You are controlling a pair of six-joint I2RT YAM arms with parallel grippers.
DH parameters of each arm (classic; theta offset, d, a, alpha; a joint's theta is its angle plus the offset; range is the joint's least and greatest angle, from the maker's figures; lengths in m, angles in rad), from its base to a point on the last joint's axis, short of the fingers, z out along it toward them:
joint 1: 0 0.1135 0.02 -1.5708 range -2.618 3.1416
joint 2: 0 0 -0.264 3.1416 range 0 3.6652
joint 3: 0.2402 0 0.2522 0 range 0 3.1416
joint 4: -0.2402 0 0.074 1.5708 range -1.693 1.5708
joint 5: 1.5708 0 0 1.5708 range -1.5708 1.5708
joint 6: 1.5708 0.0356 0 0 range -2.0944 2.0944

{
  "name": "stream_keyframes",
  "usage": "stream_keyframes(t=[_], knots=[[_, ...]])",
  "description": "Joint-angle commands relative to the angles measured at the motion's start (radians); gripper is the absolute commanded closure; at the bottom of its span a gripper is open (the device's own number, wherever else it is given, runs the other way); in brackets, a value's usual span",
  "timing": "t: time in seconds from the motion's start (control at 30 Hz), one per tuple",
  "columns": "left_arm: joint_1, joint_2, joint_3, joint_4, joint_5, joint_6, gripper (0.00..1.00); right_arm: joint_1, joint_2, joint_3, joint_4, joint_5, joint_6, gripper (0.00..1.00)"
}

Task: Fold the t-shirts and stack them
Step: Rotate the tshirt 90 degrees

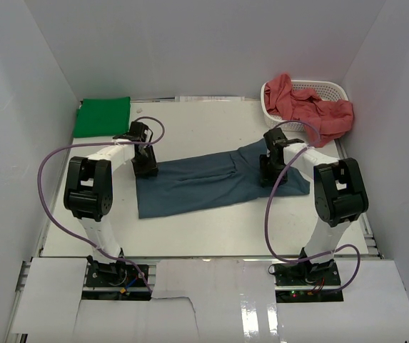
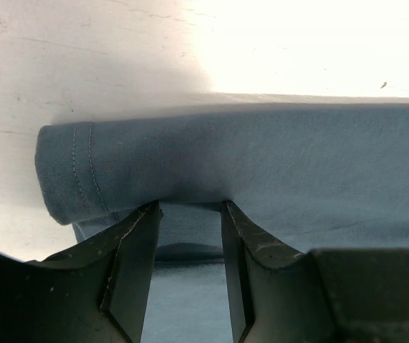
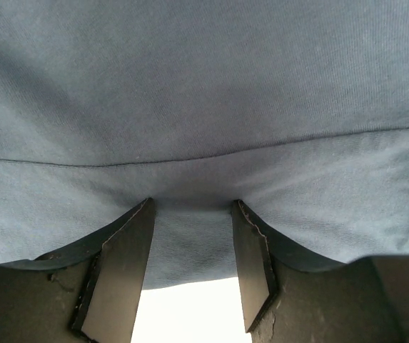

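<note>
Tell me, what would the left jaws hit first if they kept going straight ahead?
The blue shirt: its folded edge lies right at the left jaws' tips, apparently touching; table shows beyond.

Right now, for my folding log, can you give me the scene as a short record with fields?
in work: slate blue t-shirt, stretched across the table
left gripper: part open at its hemmed end
right gripper: part open at its other end
done: green t-shirt, neat rectangle, far left corner
waiting: salmon red t-shirts, heaped in white basket, far right corner
</note>
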Motion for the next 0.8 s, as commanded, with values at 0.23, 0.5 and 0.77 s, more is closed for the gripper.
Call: stream_keyframes(t=[0.23, 0.5, 0.77], knots=[[0.04, -0.029, -0.114, -0.084, -0.086, 0.002, 0.49, -0.006, 0.141, 0.154, 0.012, -0.032, -0.035, 0.46], [0.04, -0.116, -0.206, -0.106, -0.083, -0.03, 0.48, -0.006, 0.26, 0.363, -0.025, -0.107, -0.084, 0.45], [0.039, -0.198, -0.247, -0.161, -0.034, -0.038, 0.48, -0.006, 0.405, 0.603, -0.02, -0.204, -0.106, 0.45]])
